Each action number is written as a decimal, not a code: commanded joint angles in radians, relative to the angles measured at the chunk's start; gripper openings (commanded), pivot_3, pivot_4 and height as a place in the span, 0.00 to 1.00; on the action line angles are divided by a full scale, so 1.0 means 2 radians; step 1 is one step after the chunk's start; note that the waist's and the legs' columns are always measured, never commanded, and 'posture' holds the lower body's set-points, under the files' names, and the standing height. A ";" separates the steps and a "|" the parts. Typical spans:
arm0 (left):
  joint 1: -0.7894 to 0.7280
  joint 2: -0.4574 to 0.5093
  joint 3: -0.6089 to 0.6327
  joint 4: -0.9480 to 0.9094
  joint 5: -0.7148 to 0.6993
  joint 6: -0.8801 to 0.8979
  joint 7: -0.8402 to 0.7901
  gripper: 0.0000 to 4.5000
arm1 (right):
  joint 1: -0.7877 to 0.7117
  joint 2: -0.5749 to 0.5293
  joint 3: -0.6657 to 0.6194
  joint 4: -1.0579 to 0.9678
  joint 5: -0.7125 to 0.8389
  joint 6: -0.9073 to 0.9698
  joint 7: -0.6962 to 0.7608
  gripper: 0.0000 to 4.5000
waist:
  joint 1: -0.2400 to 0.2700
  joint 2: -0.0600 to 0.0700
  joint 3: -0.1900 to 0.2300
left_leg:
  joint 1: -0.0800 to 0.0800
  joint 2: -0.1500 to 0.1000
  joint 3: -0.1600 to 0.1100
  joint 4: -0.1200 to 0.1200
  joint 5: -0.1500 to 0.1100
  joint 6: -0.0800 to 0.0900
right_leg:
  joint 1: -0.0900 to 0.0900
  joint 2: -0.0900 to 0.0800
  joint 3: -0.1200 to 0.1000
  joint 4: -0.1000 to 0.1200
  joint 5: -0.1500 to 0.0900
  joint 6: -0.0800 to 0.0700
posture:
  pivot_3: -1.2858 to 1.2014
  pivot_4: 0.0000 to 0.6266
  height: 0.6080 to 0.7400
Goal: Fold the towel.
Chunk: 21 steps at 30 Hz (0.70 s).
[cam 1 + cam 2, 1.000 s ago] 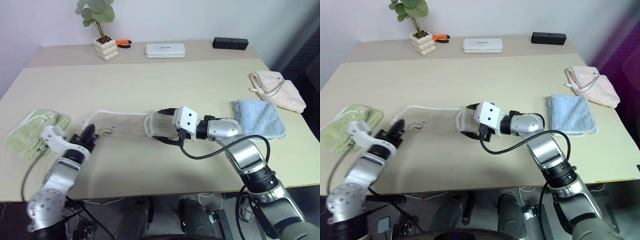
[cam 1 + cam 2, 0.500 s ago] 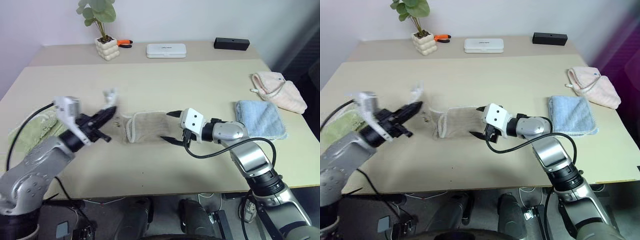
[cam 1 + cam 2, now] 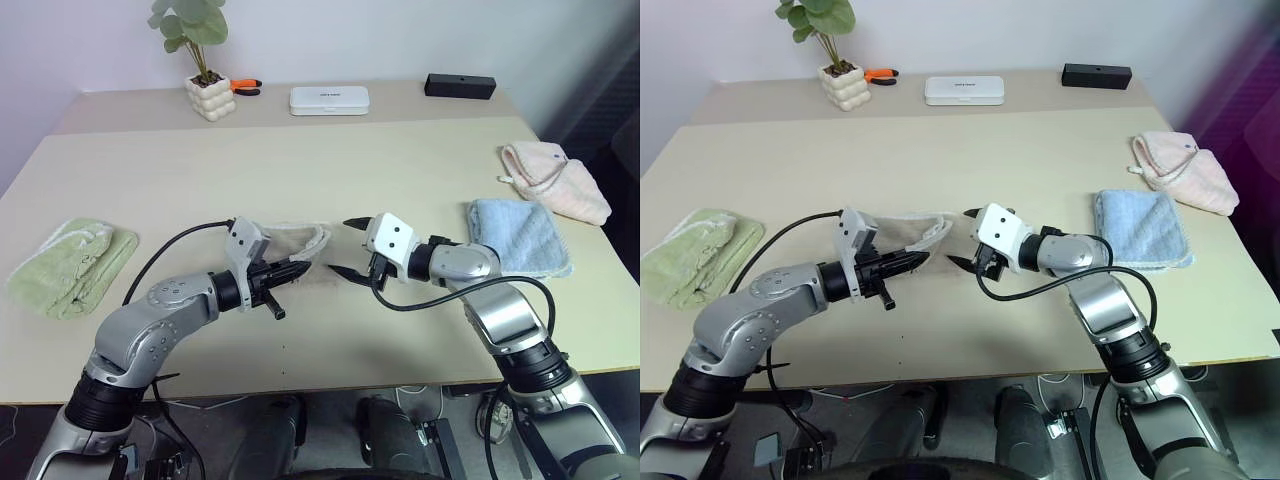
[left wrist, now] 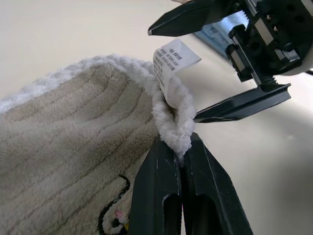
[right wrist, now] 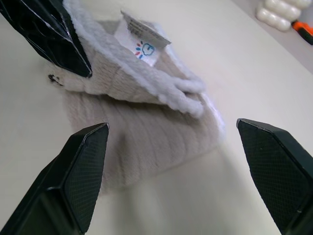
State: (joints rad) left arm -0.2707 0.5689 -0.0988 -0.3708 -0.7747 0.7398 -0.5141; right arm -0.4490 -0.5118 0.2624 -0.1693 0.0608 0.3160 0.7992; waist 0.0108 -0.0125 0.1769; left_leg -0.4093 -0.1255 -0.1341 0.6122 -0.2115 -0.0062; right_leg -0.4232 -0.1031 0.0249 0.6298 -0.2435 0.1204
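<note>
The left gripper (image 4: 182, 147) is pinched closed on the white corded edge of the towel (image 3: 290, 243), the two black fingers (image 4: 161, 196) pressed together with the fluffy edging squeezed between their tips. A white care label (image 4: 173, 63) stands up from the edging just beyond the fingertips, and a dark embroidered mark (image 4: 115, 215) lies on the beige pile beside the gripped edge. From that grip the towel runs back beside and behind the gripper, doubled over on the table (image 3: 330, 160), its upper layer lifted at the held corner.

Directly facing the left gripper, just past the held edge, is the right gripper (image 3: 349, 247), its fingers spread wide and holding nothing. One fingertip (image 4: 161, 27) sits above the label and the other (image 4: 205, 115) below it, both apart from the cloth.

Beyond the right gripper, along its arm, a light blue folded towel (image 3: 520, 235) lies flat, and a pink folded towel (image 3: 555, 180) rests farther off near the table's edge. On the far side of the left arm, well apart from the grip, is a light green folded towel (image 3: 72, 265). At the table's rear stand a potted plant (image 3: 205, 75), orange-handled pliers (image 3: 246, 87), a white flat case (image 3: 330, 99) and a black box (image 3: 460, 86).
</note>
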 commanded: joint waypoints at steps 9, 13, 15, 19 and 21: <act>0.044 -0.009 0.180 -0.056 -0.090 0.003 0.029 0.46 | -0.008 -0.027 -0.045 -0.001 0.021 0.001 0.013 0.53 | 0.000 0.000 0.000 | 0.000 0.000 0.000 0.000 0.000 0.000 | 0.000 0.000 0.000 0.000 0.000 0.000 | 0.52 0.24 1.00; 0.062 0.012 0.202 -0.062 -0.050 -0.008 0.045 0.11 | -0.018 -0.013 -0.053 -0.016 0.042 0.024 0.010 0.08 | 0.000 0.000 0.000 | 0.000 0.000 0.000 0.000 0.000 0.000 | 0.000 0.000 0.000 0.000 0.000 0.000 | 0.52 0.24 1.00; 0.061 0.014 0.177 -0.053 -0.011 -0.019 0.051 0.01 | -0.025 0.019 -0.049 -0.029 0.068 0.054 0.000 0.00 | 0.000 0.000 0.000 | 0.000 0.000 0.000 0.000 0.000 0.000 | 0.000 0.000 0.000 0.000 0.000 -0.001 | 0.52 0.24 1.00; 0.055 0.000 0.130 -0.034 0.046 -0.038 0.057 0.01 | -0.031 0.059 -0.026 -0.033 0.076 0.077 -0.010 0.00 | 0.001 0.000 0.000 | 0.000 0.000 0.000 0.000 0.000 0.000 | 0.000 0.000 0.000 0.000 0.000 0.000 | 0.52 0.24 1.00; 0.053 -0.017 0.095 -0.008 0.082 -0.055 0.058 0.01 | -0.039 0.088 -0.003 -0.004 0.062 0.081 -0.024 0.00 | 0.001 0.000 0.000 | 0.000 0.000 0.000 0.000 0.000 0.000 | 0.000 0.000 0.000 0.000 0.000 -0.001 | 0.52 0.24 1.00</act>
State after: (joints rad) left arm -0.1554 0.5460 0.1343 -0.4039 -0.6639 0.6667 -0.4020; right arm -0.5037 -0.3618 0.2301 -0.1874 0.1905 0.4760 0.7705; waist 0.0121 -0.0124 0.1766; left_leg -0.4091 -0.1250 -0.1341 0.6129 -0.2115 -0.0066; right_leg -0.4227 -0.1026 0.0248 0.6296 -0.2427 0.1193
